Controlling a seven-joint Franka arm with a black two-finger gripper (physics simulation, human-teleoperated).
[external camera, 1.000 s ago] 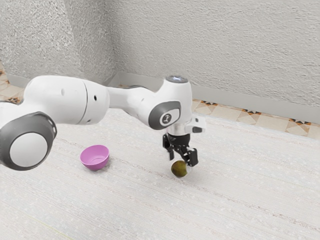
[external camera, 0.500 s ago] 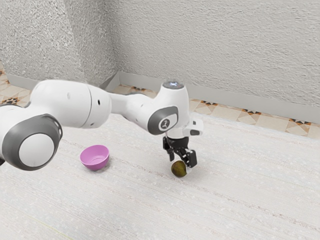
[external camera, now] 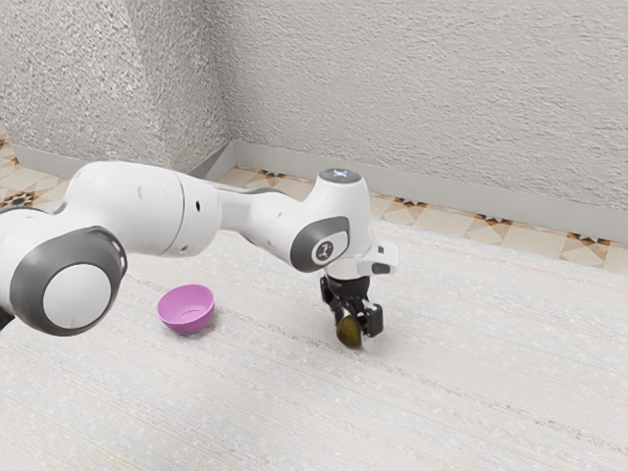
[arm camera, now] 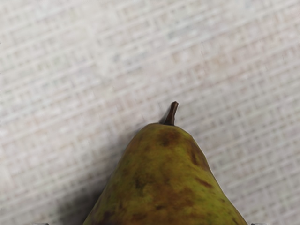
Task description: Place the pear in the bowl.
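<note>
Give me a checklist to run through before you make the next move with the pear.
1. Gripper down at the pear: ok.
2. Grip closed on the pear from both sides: cannot tell.
3. Pear lifted off the table: not ok, it appears to rest there.
4. Bowl upright, opening facing up: ok.
5. Gripper above the bowl: not ok, the bowl lies off toward the exterior view's left.

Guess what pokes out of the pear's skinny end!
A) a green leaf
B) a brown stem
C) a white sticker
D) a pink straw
B: a short brown stem sticks out of the narrow end of the pear in the wrist view.
</note>
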